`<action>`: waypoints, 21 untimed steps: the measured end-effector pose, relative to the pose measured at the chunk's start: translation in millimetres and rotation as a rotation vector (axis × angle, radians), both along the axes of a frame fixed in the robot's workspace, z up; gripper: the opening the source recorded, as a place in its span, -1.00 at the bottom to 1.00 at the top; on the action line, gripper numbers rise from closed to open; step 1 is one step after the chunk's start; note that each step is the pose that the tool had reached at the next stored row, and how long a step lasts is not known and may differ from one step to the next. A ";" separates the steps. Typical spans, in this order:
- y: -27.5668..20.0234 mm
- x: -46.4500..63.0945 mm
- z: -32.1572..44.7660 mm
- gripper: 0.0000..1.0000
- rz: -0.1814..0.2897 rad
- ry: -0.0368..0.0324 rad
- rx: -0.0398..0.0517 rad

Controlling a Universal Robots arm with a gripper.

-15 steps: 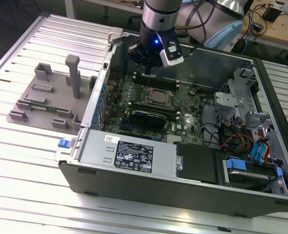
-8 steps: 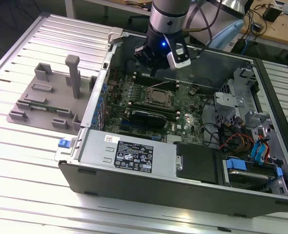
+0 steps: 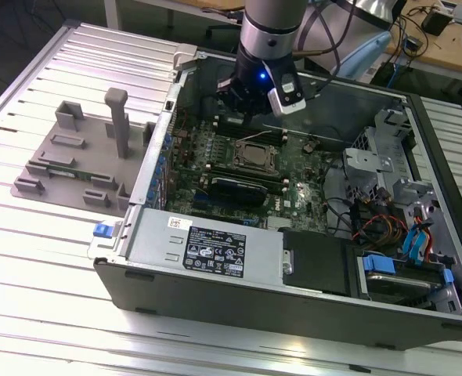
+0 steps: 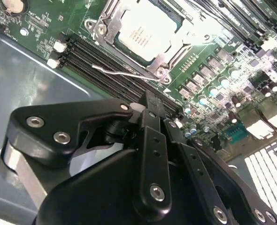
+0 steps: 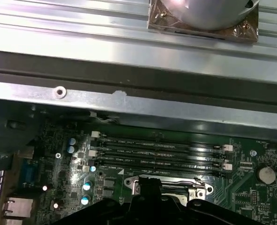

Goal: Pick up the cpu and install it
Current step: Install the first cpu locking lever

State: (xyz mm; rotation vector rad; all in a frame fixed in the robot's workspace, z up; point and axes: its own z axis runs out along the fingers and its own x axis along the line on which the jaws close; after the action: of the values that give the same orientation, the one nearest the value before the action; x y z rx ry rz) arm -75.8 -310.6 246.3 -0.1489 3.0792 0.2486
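Fingers (image 4: 150,105) looked drawn together with nothing visible between them, seen in the second wrist view; black linkages converged to a narrow tip. Judged clenched and empty. The gripper (image 3: 250,98) hung off the arm's wrist (image 3: 266,31) above the inside of the open computer case (image 3: 215,294), over the memory slots (image 4: 110,70), just beside the socket and not touching it.

The cpu (image 4: 143,30) sat inside the socket frame (image 4: 159,70) on the motherboard (image 3: 294,184), silvery top plate facing up, lying flat and square to the frame as far as could be told. In the exterior view it showed as a pale square (image 3: 252,155) near the middle of the board. So placement read as already done; the metal load plate appeared open around it, and a thin wire lever (image 4: 124,72) lay beside the frame.

The case rested on a ribbed metal worktop (image 3: 43,235), toward its far right edge in the exterior view. A grey plastic fixture (image 3: 82,160) stood on the worktop to the exterior view's left of the case, well apart from the gripper.

Risks, as a judgement: fingers close to the slots and lever could snag the wire or knock board components on any sideways move. A chip not fully seated would bend socket pins if pressed. Case wall near the wrist could cause a collision.
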 end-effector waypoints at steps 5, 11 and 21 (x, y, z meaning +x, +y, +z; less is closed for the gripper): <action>-0.1 0.0 -8.7 -0.79 -0.038 -0.0146 -0.0001; -0.1 0.7 -13.5 -0.79 -0.058 -0.0458 -0.0014; 0.0 14.2 -18.1 -0.79 -0.112 -0.0484 -0.0021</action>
State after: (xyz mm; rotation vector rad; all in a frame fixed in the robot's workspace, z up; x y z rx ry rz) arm -61.6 -310.5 228.2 0.0180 3.0268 0.2330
